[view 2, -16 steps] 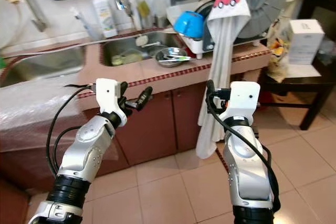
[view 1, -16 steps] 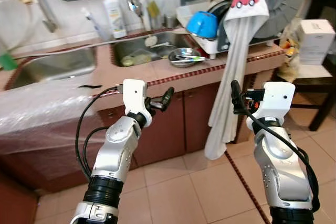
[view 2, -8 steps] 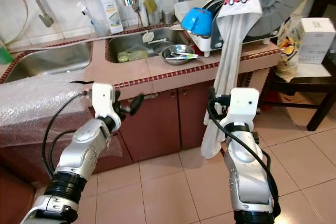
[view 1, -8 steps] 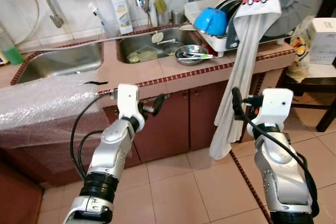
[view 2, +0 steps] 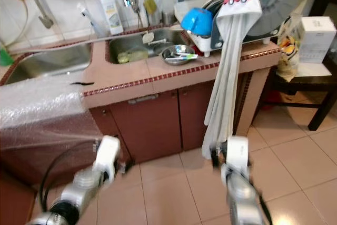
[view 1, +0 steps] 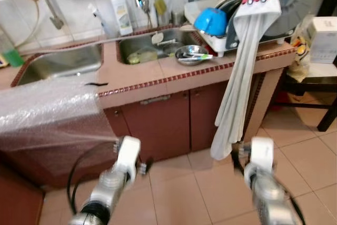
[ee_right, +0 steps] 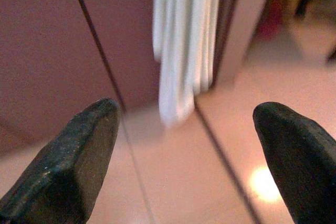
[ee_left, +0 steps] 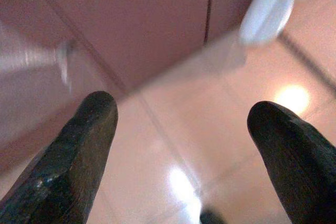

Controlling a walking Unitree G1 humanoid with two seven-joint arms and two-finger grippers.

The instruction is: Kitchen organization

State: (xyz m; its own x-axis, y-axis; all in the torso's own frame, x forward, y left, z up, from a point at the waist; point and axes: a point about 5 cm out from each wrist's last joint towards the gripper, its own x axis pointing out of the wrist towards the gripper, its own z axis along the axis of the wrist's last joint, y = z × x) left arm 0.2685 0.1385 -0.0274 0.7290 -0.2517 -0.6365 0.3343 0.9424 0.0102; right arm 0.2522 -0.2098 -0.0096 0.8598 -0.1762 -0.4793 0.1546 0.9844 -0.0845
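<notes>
I have both arms low over the tiled floor (view 1: 184, 183), blurred in the head views. The left tool (ee_left: 184, 145) and right tool (ee_right: 189, 150) both show fingers spread wide, holding nothing. On the bench (view 1: 158, 72), a steel bowl (view 1: 190, 55), probably with cutlery inside, sits beside the dish rack (view 1: 231, 38); a white towel (view 1: 239, 82) hangs down the cabinet front.

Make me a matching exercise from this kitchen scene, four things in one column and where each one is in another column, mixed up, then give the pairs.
Things:
1. blue bowl
2. metal bowl
3. bubble wrap
4. white box

Places:
A. on the countertop beside the sink
B. draped over the counter's left end
C. upside down on the dish rack
D. on the dark table at the far right

Pairs: 1-C, 2-A, 3-B, 4-D
</notes>
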